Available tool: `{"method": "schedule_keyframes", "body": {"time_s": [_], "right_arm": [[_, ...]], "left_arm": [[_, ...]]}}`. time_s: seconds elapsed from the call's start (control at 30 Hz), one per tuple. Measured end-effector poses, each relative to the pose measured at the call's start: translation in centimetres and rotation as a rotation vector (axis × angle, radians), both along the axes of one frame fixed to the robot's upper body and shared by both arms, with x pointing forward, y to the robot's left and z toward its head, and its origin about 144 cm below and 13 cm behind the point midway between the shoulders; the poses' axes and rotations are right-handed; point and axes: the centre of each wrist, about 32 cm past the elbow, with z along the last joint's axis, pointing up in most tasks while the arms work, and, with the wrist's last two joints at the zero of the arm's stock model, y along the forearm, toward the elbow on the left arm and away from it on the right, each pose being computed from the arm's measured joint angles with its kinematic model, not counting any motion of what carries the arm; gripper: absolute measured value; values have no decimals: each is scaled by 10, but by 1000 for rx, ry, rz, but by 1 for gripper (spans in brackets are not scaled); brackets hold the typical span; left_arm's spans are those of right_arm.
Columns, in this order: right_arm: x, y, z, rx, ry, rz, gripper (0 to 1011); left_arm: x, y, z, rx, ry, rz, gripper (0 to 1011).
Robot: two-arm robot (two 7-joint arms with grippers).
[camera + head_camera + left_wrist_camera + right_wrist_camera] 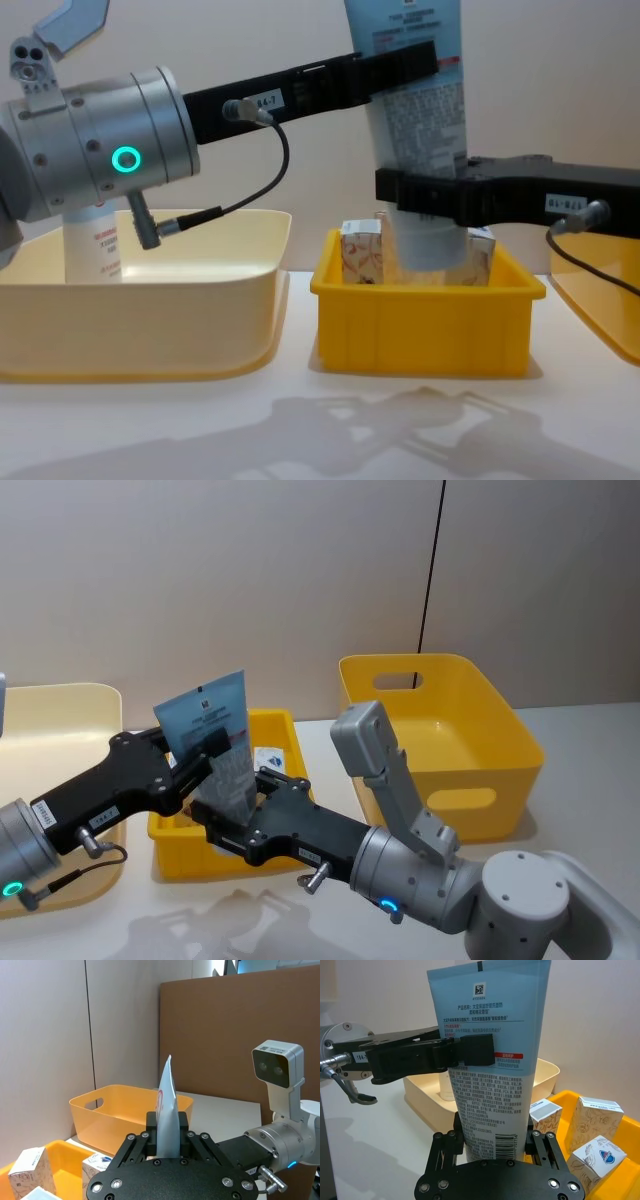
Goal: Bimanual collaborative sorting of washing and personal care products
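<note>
On the worktop (300,420), a deep yellow tub (500,720) stands toward the right edge, a cream tub (150,300) at the left edge and a small yellow tray (420,320) between them, as both arms meet over the tray in a mid-air handover. The pale-blue squeeze tube (205,708) hangs upright above the tray, crimped end up, clear of everything below. The left gripper (213,742) has its jaws closed flat across the tube's upper half. The right gripper (240,805) reaches in from below, and its jaws appear to be pinching the tube's lower body near the cap, though the contact itself is hard to see. A white bottle (92,250) with red lettering stands in the cream tub, and marbled cartons (595,1117) sit upright in the tray under the tube. The step in hand looks like the pass from one arm to the other. Next, one gripper would need to let go only once the other's hold is firm, so that the receiving arm can carry the tube to its tub.
</note>
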Motion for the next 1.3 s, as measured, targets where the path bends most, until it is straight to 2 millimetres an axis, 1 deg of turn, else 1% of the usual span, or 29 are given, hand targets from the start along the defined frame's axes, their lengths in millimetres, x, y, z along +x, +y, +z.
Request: {"method": "schedule_keyframes", "body": {"time_s": [0.1,0.27,0.3,0.37,0.4,0.43,0.5,0.57,0.67,0.7,0.73,0.77,0.8,0.87,0.9,1.0,1.3], "right_arm": [[0,1,0,-2,1,1,619],[1,1,0,-3,1,1,594],[1,1,0,-3,1,1,590],[1,1,0,-4,1,1,574],[1,1,0,-4,0,1,571],[1,1,0,-4,1,1,566],[1,1,0,-4,1,1,556],[1,1,0,-4,0,0,543],[1,1,0,-4,0,-3,533],[0,0,0,-4,0,-8,527],[0,0,-1,-4,-1,-12,515],[0,0,-1,-4,-1,-15,514],[-1,-1,-1,-4,-3,-23,509],[-3,-3,-1,-3,-6,-41,495],[-3,-4,-1,-3,-8,-46,491],[-5,-7,-1,-3,-12,-68,490],[-13,-24,-1,-17,-38,-184,490]], "left_arm": [[0,-1,0,-1,0,-1,289],[0,0,0,-1,0,-1,441],[0,0,0,-1,0,-1,441],[0,0,0,-1,0,-1,544],[0,0,0,-1,0,-1,544],[0,0,0,-1,0,-1,604],[0,0,0,-1,0,0,640],[0,0,0,0,0,0,725],[0,0,0,0,0,0,819],[0,0,0,0,0,0,819],[0,0,0,0,0,0,874],[0,0,0,0,0,0,888],[0,0,0,0,0,0,942],[0,0,0,0,0,0,988],[0,0,0,0,0,0,1002],[0,0,0,0,0,0,1000],[0,0,0,0,0,0,1000]]}}
